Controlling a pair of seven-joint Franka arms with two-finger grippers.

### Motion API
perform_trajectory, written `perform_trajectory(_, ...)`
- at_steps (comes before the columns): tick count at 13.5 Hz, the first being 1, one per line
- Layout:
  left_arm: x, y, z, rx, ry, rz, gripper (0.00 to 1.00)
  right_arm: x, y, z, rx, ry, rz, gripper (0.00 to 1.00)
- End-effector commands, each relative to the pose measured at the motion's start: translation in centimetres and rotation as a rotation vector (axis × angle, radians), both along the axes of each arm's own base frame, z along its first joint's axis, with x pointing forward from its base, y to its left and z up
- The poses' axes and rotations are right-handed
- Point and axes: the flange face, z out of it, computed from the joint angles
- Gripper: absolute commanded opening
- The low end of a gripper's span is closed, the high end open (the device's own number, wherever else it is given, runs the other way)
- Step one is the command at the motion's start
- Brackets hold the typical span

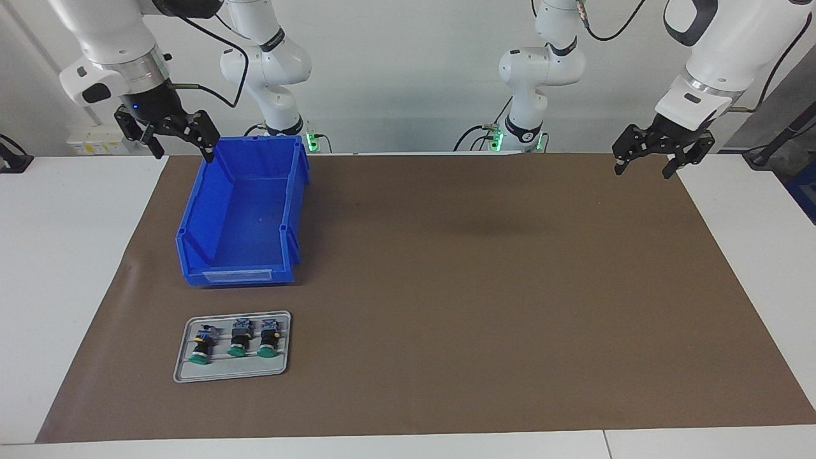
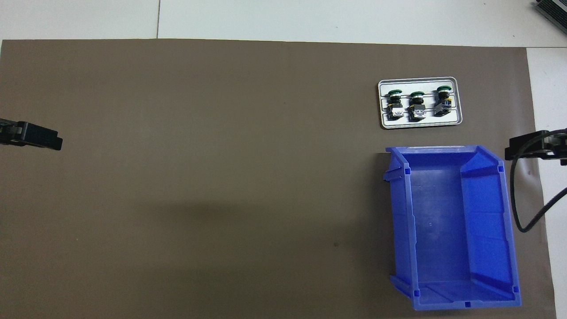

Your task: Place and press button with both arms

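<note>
Facing view: both pincers are held up with fingers spread and nothing gripped, left pincer (image 1: pixel 650 162) over the mat's corner, right pincer (image 1: pixel 175 137) by the blue bin (image 1: pixel 242 248), while three buttons (image 1: pixel 237 339) are laid on a grey tray (image 1: pixel 185 357) just in front of it.

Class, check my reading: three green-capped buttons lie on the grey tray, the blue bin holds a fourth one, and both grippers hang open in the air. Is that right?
One error: the blue bin is empty, as the overhead view shows. The three buttons do lie on the grey tray, and the left gripper and right gripper hang open.
</note>
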Motion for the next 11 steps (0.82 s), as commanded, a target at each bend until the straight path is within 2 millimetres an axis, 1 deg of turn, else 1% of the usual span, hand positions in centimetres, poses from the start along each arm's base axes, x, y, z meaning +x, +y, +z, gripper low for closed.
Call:
perform_trajectory(1, -0.8, 0.1, 0.1, -0.007, -0.004, 0.012, 1.00, 0.7, -0.8, -0.1, -0.017, -0.062, -0.010, 1.00)
perform_trajectory(2, -0.8, 0.1, 0.1, -0.007, -0.004, 0.010, 1.00, 2.2, -1.8, -0.7, -0.007, -0.074, -0.028, 1.00)
perform_trajectory(3, -0.8, 0.2, 0.1, -0.007, -0.004, 0.012, 1.00, 4.0, -2.2, -1.6, -0.010, -0.093, -0.033, 1.00)
perform_trajectory(4, -0.7, 0.1, 0.0, -0.007, -0.002, 0.010, 1.00, 5.7, -2.1, -2.8, -0.013, -0.136, -0.022, 1.00)
perform_trajectory(5, -0.8, 0.2, 0.1, -0.007, -0.004, 0.013, 1.00, 7.4, -2.0, -4.6, -0.016, -0.145, -0.019, 1.00)
perform_trajectory(6, -0.8, 0.2, 0.1, -0.007, -0.004, 0.012, 1.00, 9.3, -2.0, -7.4, -0.018, -0.126, -0.018, 1.00)
perform_trajectory(7, -0.8, 0.1, 0.1, -0.007, -0.005, 0.010, 1.00, 11.3, -1.9, -9.3, -0.017, -0.162, -0.013, 1.00)
perform_trajectory(8, -0.8, 0.1, 0.1, -0.007, -0.004, 0.010, 1.00, 13.2, -1.8, -12.4, -0.023, -0.160, -0.002, 1.00)
perform_trajectory(9, -0.8, 0.2, 0.1, -0.007, -0.004, 0.013, 1.00, 15.1, -1.8, -15.1, -0.031, -0.176, 0.034, 1.00)
perform_trajectory(10, -0.8, 0.1, 0.1, -0.007, -0.004, 0.012, 1.00, 16.9, -1.8, -17.5, -0.032, -0.194, 0.050, 1.00)
perform_trajectory(11, -0.8, 0.2, 0.1, -0.007, -0.004, 0.013, 1.00, 18.1, -1.8, -19.9, -0.028, -0.206, 0.050, 1.00)
